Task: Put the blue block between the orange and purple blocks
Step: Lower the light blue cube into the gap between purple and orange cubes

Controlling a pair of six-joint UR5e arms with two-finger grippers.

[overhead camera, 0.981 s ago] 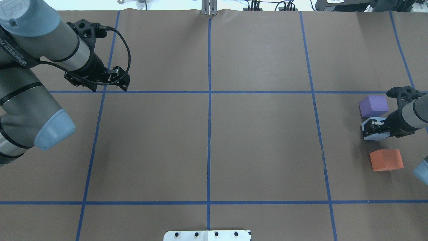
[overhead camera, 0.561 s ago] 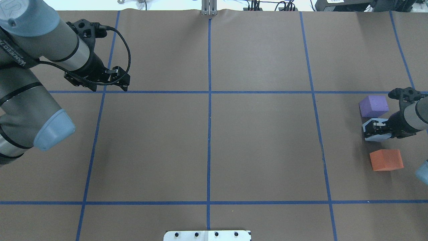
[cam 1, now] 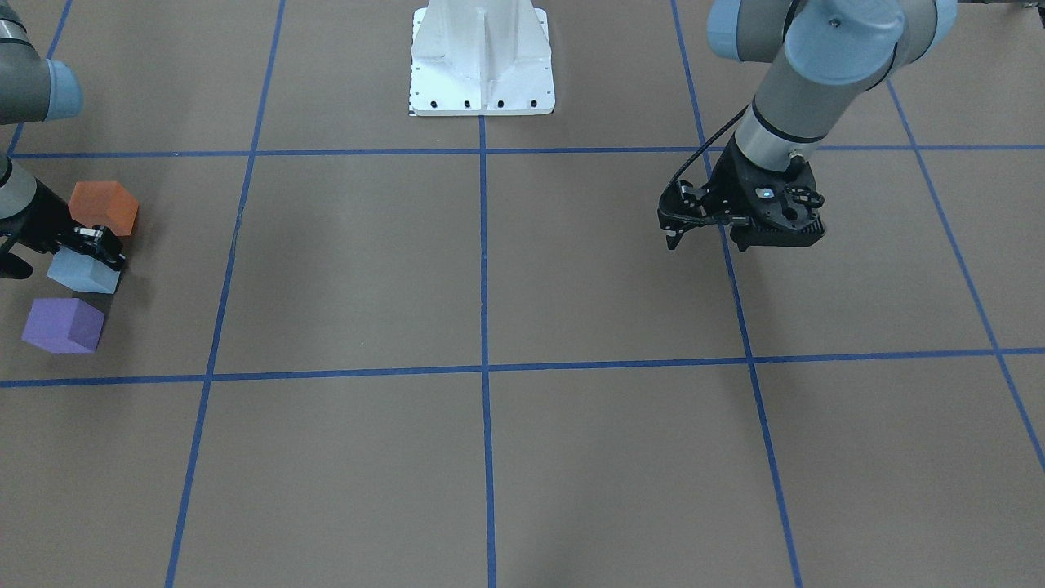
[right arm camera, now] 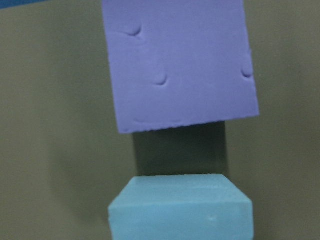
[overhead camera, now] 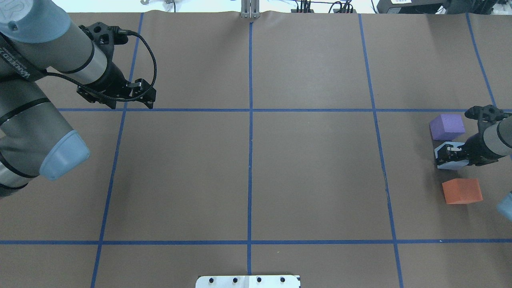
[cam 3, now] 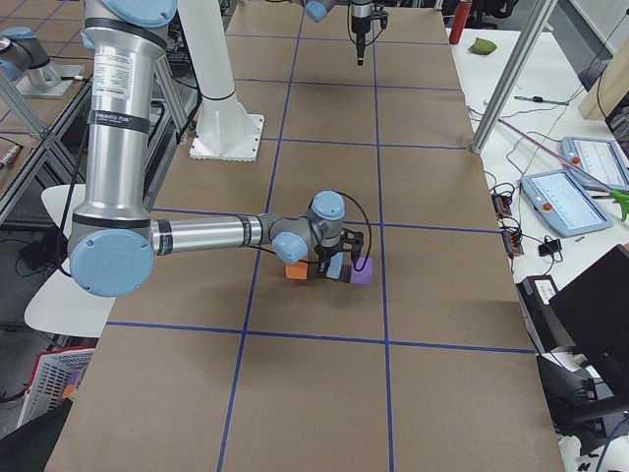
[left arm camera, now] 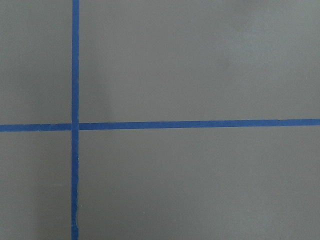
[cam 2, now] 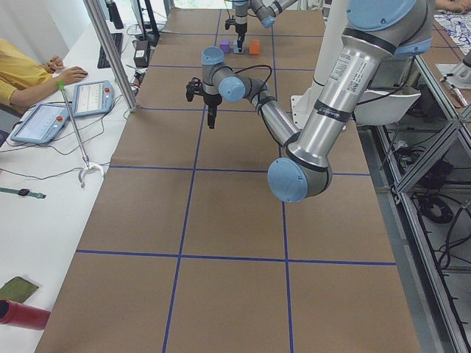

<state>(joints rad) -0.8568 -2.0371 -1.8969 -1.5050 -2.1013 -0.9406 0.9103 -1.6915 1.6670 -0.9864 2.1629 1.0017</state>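
The light blue block (overhead camera: 450,165) is at the table's right edge, between the purple block (overhead camera: 447,125) on its far side and the orange block (overhead camera: 462,191) on its near side, with small gaps to both. My right gripper (overhead camera: 447,154) is shut on the blue block, low over the table. The front view shows the same row: orange block (cam 1: 102,206), blue block (cam 1: 82,276), purple block (cam 1: 61,324). The right wrist view shows the blue block (right arm camera: 180,207) below the purple block (right arm camera: 180,65), with no fingers in view. My left gripper (overhead camera: 150,105) hangs open and empty at the far left.
Blue tape lines (overhead camera: 250,160) divide the brown table into squares. The white robot base plate (cam 1: 482,73) stands at the robot's side. In the left side view a person (cam 2: 22,73) and tablets (cam 2: 90,97) are at a side table.
My right gripper and the blue block have hardly moved and are still between the purple and orange blocks. The left arm has not moved.
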